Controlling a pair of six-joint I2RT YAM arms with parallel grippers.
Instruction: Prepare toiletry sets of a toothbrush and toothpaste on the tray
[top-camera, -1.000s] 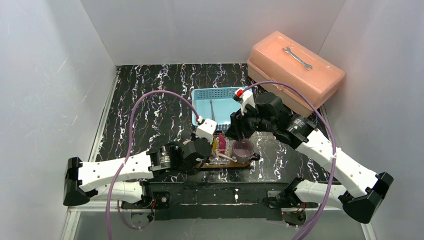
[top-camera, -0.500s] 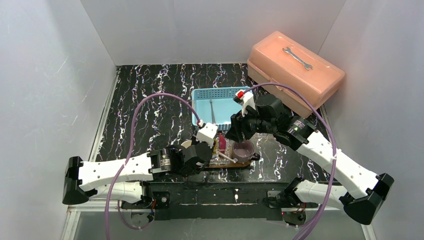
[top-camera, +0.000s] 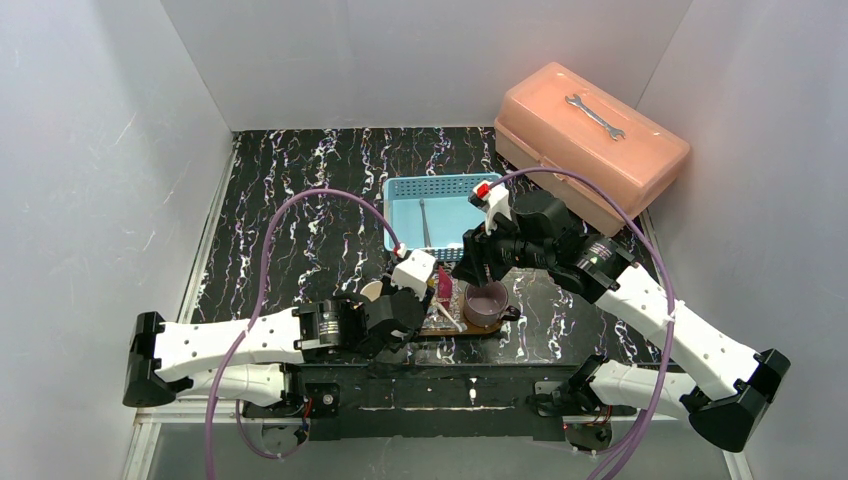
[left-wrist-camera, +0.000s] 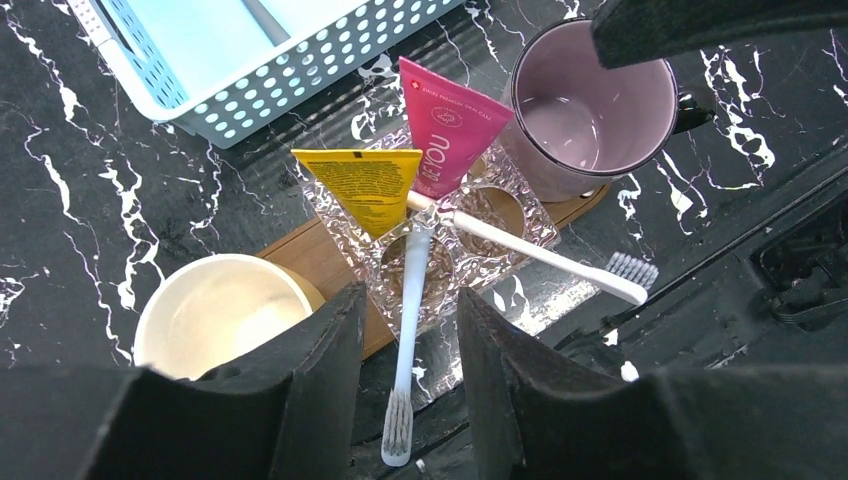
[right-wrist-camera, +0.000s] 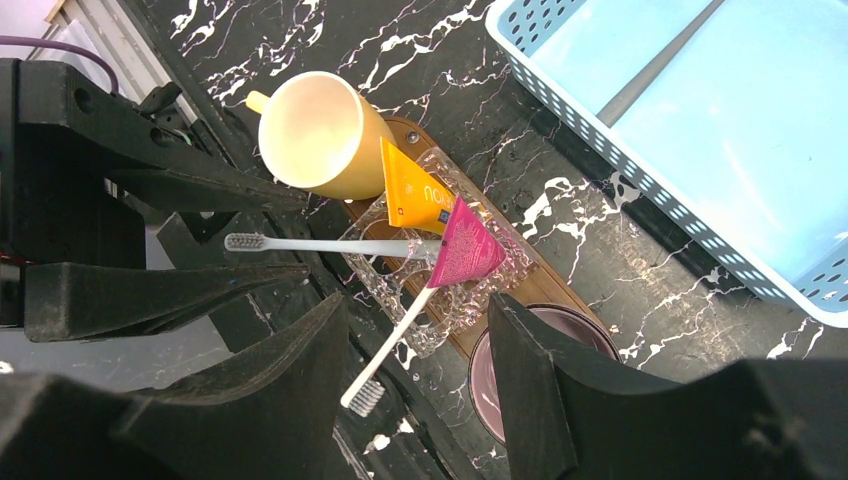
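Observation:
The brown tray (left-wrist-camera: 310, 262) holds a cream cup (left-wrist-camera: 215, 315), a purple cup (left-wrist-camera: 585, 110) and a clear container (left-wrist-camera: 500, 215). In the container stand a yellow toothpaste (left-wrist-camera: 370, 185) and a pink toothpaste (left-wrist-camera: 445, 125). Two white toothbrushes lean out of it, one (left-wrist-camera: 408, 330) running down between my left fingers and the other (left-wrist-camera: 540, 255) pointing right. My left gripper (left-wrist-camera: 410, 300) is open just above the near toothbrush's head. My right gripper (right-wrist-camera: 418, 305) is open above the container and the purple cup (right-wrist-camera: 580, 340). A third toothbrush (top-camera: 425, 222) lies in the basket.
The light-blue basket (top-camera: 440, 205) sits just behind the tray. A pink toolbox (top-camera: 590, 135) with a wrench (top-camera: 595, 115) on its lid stands at the back right. White walls close in the black marbled table. The arms' base rail runs right below the tray.
My left gripper has drawn back a little toward the near edge, open. My right gripper has barely moved. The toothbrushes and tubes stay in the container.

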